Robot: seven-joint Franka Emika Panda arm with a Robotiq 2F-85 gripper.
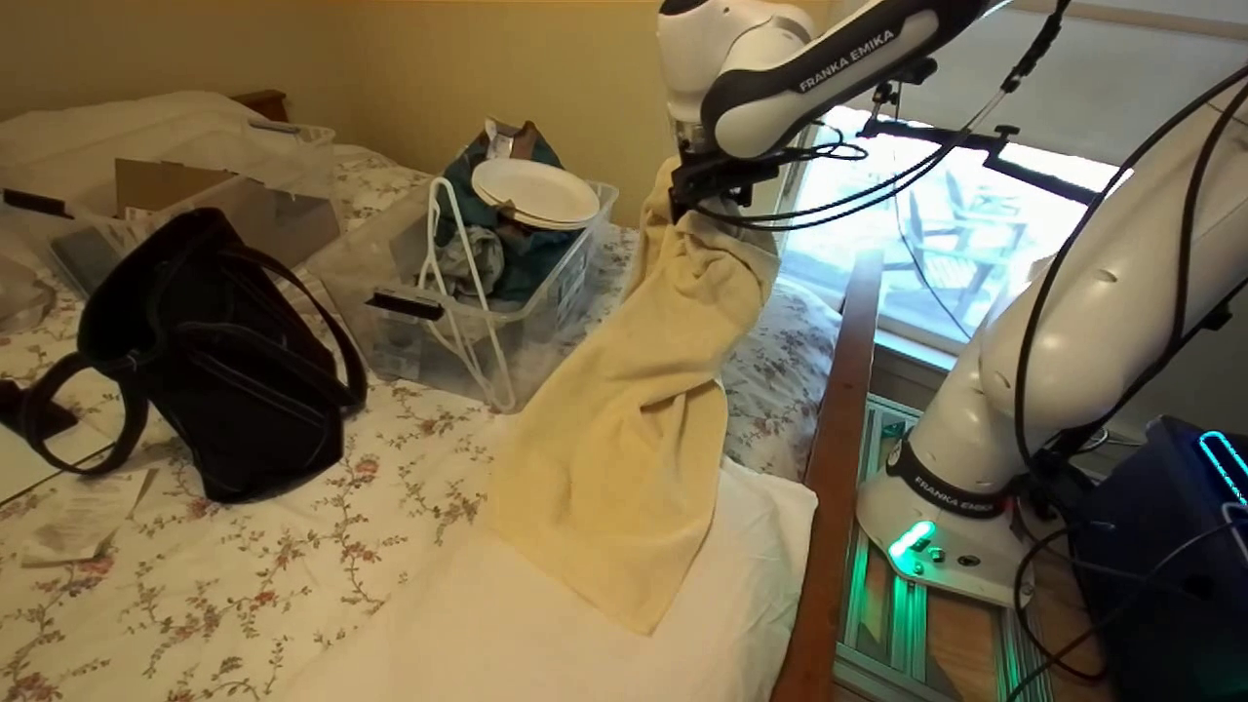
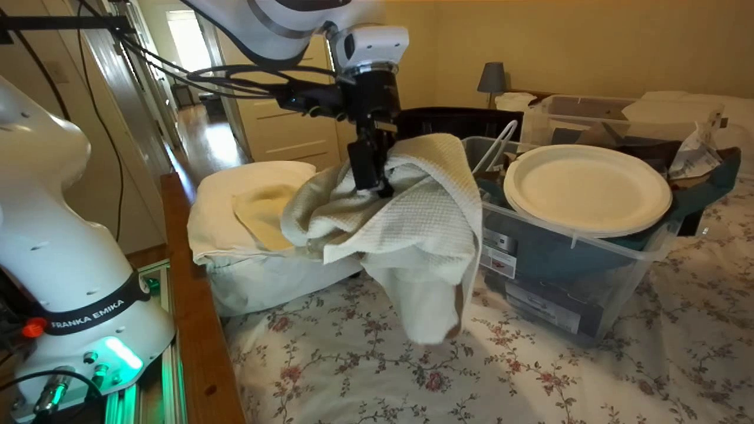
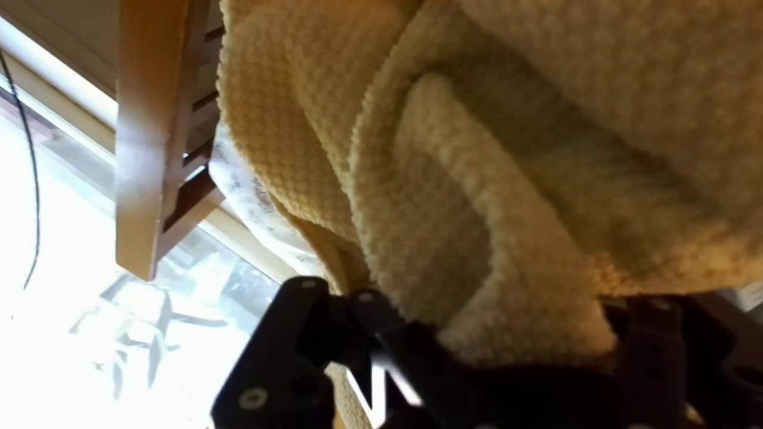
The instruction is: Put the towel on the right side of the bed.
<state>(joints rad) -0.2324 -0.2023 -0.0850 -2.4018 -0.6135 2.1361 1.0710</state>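
Note:
The cream-yellow towel point(image 1: 624, 448) is bunched at its top in my gripper point(image 1: 697, 195). Its lower end lies on the white bedding beside the rail. In an exterior view the towel point(image 2: 424, 218) drapes in folds around the gripper point(image 2: 377, 187), and a loose part hangs above the flowered cover. In the wrist view the towel point(image 3: 465, 196) fills most of the picture, with a fold between the dark fingers. The fingertips are partly hidden by cloth. The bed point(image 1: 302, 575) has a white flowered cover, also seen in an exterior view point(image 2: 353, 359).
A black bag point(image 1: 244, 370) and a clear bin point(image 1: 546, 322) with white plates point(image 2: 589, 188) stand on the bed. A white hanger point(image 1: 468, 292) leans on the bin. White bedding point(image 2: 271, 282) lies beside the brown wooden rail point(image 1: 829, 487). Another clear bin point(image 1: 292, 175) stands farther back.

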